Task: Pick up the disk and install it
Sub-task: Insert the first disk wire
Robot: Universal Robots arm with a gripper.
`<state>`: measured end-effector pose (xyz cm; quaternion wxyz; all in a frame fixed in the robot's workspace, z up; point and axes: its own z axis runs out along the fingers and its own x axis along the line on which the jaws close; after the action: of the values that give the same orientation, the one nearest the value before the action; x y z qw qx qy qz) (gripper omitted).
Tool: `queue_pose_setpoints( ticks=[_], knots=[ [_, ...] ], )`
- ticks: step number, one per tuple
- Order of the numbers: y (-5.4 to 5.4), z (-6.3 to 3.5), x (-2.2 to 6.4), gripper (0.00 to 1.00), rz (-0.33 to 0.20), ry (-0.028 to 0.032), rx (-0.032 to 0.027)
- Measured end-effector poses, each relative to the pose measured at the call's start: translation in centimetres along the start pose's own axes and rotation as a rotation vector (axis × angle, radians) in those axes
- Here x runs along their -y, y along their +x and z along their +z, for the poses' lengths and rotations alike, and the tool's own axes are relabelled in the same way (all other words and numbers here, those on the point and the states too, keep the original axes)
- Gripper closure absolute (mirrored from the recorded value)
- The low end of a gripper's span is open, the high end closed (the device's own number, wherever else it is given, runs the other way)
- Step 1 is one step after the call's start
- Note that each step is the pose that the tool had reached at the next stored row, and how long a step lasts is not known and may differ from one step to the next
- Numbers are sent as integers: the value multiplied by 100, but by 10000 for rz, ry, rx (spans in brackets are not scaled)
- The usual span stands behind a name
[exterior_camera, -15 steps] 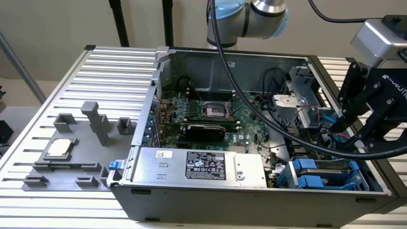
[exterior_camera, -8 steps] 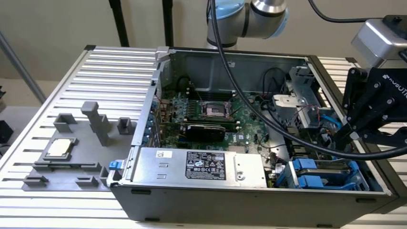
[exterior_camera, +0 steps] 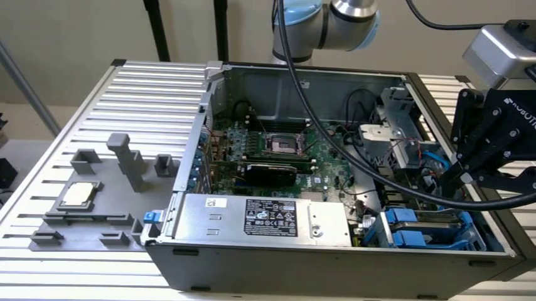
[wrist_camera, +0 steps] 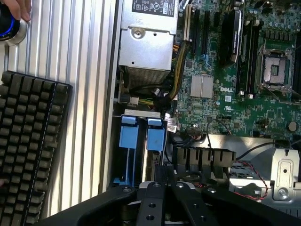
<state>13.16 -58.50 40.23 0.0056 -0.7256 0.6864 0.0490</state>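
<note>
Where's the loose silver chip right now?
On the exterior view's left, the chip lies in a grey tray on the slatted table, outside the open computer case, beside grey upright blocks.

Exterior view: a room lit evenly from above, with no hard shadows. The pale slatted table (exterior_camera: 125,94) is the brightest area and washes out to near white along the bottom edge. Inside the open case (exterior_camera: 335,263) the light drops off, and the far corners and the space under the cables are dim. The silver box (exterior_camera: 268,219) shows a soft sheen, not glare. The dark gripper (exterior_camera: 469,169) is almost a silhouette.

Wrist view: the table (wrist_camera: 89,70) slats shine with light streaks. The keyboard (wrist_camera: 28,141) is dark, with faint highlights on its keys. A button (wrist_camera: 9,23) glows blue in one corner. The board (wrist_camera: 225,94) is clearly lit. The gripper (wrist_camera: 162,188), close to the lens, is black and soft.
</note>
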Motion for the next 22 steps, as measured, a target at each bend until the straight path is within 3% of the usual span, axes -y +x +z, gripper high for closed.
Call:
queue_pose_setpoints(
  ticks=[11,17,22],
  knots=[
    [1,0,13,89,-14,-2,-2],
    [10,4,232,89,-90,-8,-2],
    [-11,88,323,89,-180,-14,-11]
  ],
)
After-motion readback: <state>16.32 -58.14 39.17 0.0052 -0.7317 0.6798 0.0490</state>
